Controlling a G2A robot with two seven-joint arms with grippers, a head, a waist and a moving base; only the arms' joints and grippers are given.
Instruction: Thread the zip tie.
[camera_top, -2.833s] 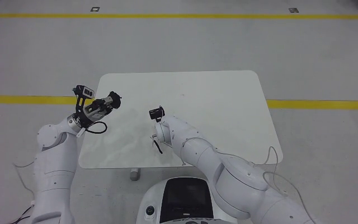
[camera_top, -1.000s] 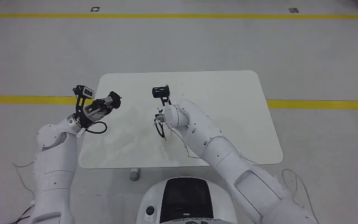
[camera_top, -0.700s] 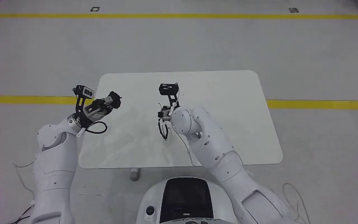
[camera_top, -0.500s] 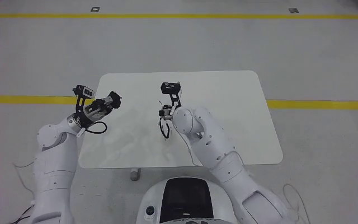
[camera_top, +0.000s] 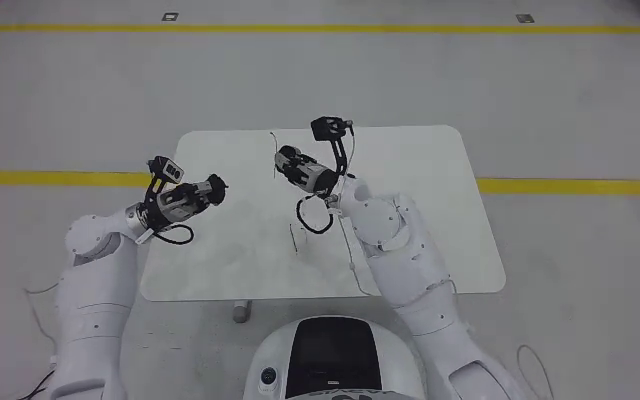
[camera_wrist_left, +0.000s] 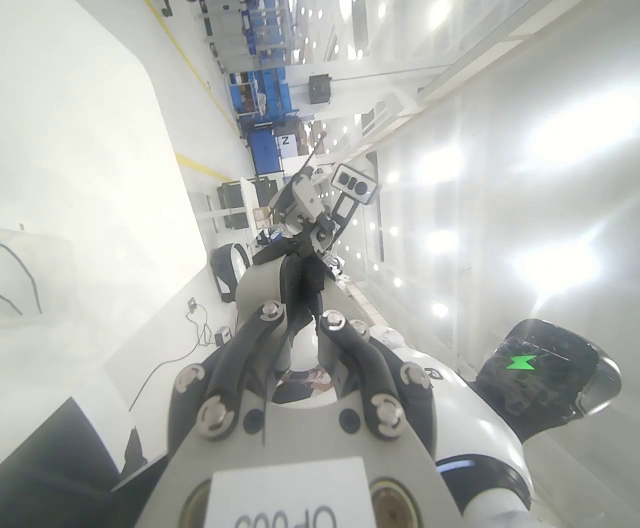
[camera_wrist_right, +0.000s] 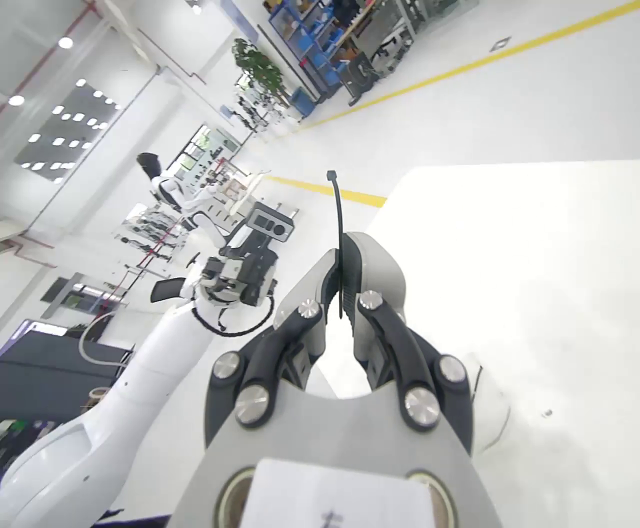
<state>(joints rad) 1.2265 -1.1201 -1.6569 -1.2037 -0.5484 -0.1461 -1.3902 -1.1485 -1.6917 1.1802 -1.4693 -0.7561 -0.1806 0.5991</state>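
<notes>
A black zip tie (camera_wrist_right: 340, 240) is pinched between the fingers of my right gripper (camera_wrist_right: 341, 280), which is shut on its strap. The head end (camera_wrist_right: 331, 175) sticks out beyond the fingertips. In the top view this right gripper (camera_top: 284, 160) hangs above the far middle of the white table (camera_top: 420, 200), its thin zip tie (camera_top: 275, 152) facing my left arm. My left gripper (camera_top: 213, 186) is over the table's left edge with its fingers (camera_wrist_left: 299, 272) closed together and something black seen between them. It faces the right gripper (camera_wrist_left: 299, 200).
Another thin black zip tie (camera_top: 296, 240) lies on the table near its middle front, seen again as a zip tie on the table (camera_wrist_left: 24, 280) in the left wrist view. The table's right half is bare. Grey floor with yellow lines surrounds it.
My right arm has lifted off the table, turning its gripper and the zip tie toward the left arm. The left gripper has shifted slightly right.
</notes>
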